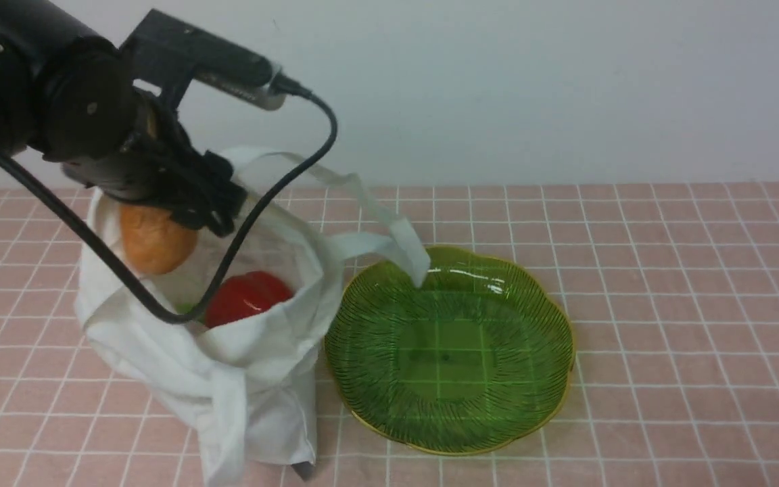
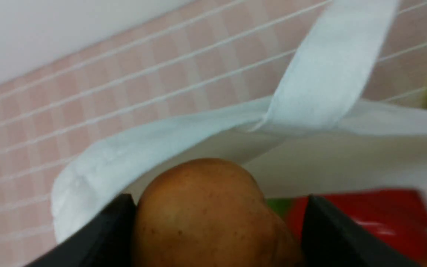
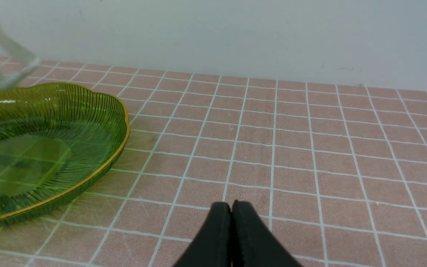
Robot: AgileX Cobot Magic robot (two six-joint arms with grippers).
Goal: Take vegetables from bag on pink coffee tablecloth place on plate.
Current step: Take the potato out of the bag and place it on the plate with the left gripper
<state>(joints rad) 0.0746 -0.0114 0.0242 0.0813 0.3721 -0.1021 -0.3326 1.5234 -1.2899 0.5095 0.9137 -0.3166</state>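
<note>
Black left gripper [image 2: 217,244]: fingers [image 2: 102,230] clamped on the orange-brown potato [image 2: 206,200], at the bag's mouth.
Red pepper [image 1: 247,297]: inside the white bag [image 1: 254,379], left on the pink tablecloth [image 1: 667,304].
Green plate [image 1: 450,352]: just right of the bag, a strap handle [image 1: 396,243] drooping over its far rim.
Black right gripper [image 3: 231,230]: fingers pressed together, over the tablecloth near the plate.
</note>
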